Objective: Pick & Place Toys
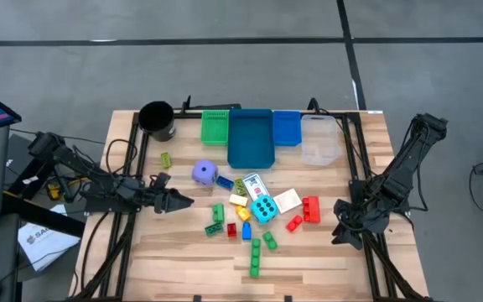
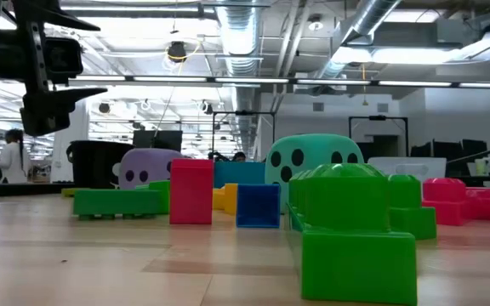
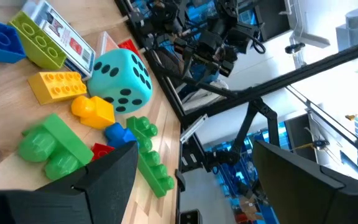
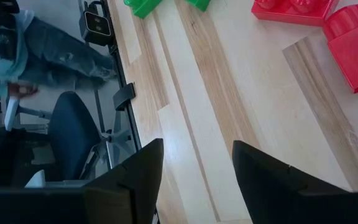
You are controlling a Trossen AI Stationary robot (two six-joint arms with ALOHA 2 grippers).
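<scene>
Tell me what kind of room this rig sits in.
Likely an open-plan robotics lab or workshop: exposed silver ceiling ducts run overhead, a butcher-block wooden table stands on grey concrete floor, and a black office chair waits beside it.

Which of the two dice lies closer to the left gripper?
The purple die. It sits nearest the left gripper, at the pile's left edge; the larger cyan dotted die lies farther right, mid-pile.

Two dark jointed arms, black cables trailing — left tool (image 1: 184, 201), right tool (image 1: 340, 238), wedge-shaped matte fingers
</scene>
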